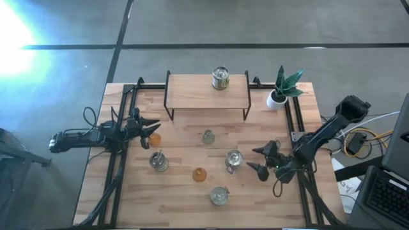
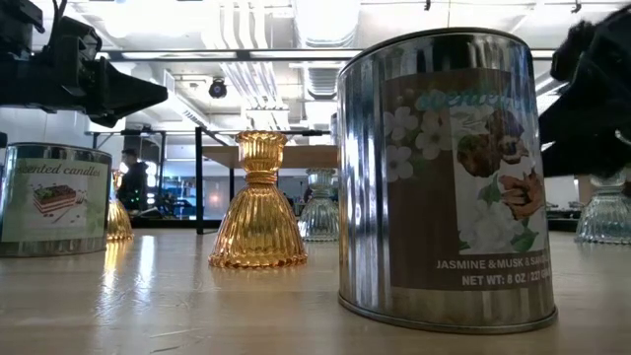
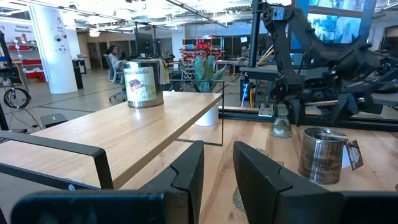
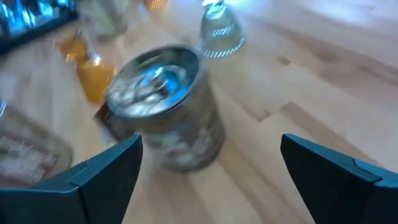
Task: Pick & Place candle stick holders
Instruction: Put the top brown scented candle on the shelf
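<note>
Hovering right gripper (image 1: 262,161), fingers spread wide and empty, just beside the silvery candle tin (image 1: 234,159); your orange candle stick holder (image 1: 200,174) stands on the table (image 1: 179,204), near centre front; left gripper (image 1: 150,128) slightly open and empty
</note>
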